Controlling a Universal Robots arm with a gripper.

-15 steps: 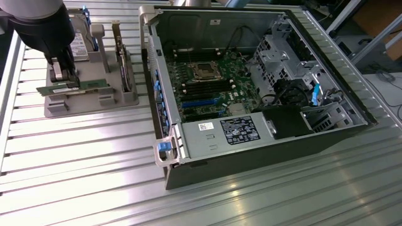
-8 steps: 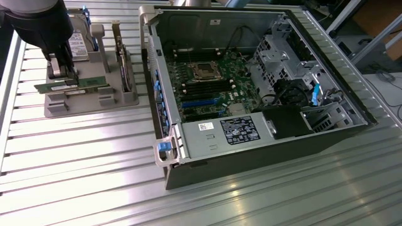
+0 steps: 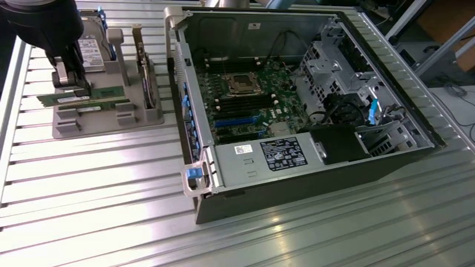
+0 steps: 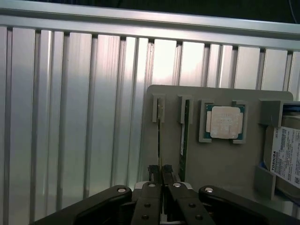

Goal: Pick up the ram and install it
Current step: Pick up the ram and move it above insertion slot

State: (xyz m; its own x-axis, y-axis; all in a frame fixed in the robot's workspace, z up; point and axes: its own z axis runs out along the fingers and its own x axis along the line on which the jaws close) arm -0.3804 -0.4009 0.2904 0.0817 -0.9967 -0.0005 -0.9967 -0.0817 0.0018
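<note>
- Exterior view: puts the gripper low over the grey holder at the exterior view's left, well apart from the open computer case.
- Same view: places the ram on edge in that holder, right at the gripper, with a second stick just beside it.
- Wrist view: shows the fingers drawn nearly together and pinching the ram across its flat faces, seen edge-on.
- Also there: the second stick in the neighbouring slots, then the processor chip in its own recess.
- On handling: probably light and stiff, yet thin and brittle, with delicate chips and contacts.
- On hold: best taken by the flat faces near mid-length, clear of the contact edge. Likely to tilt or slip if pinched off centre.
</note>
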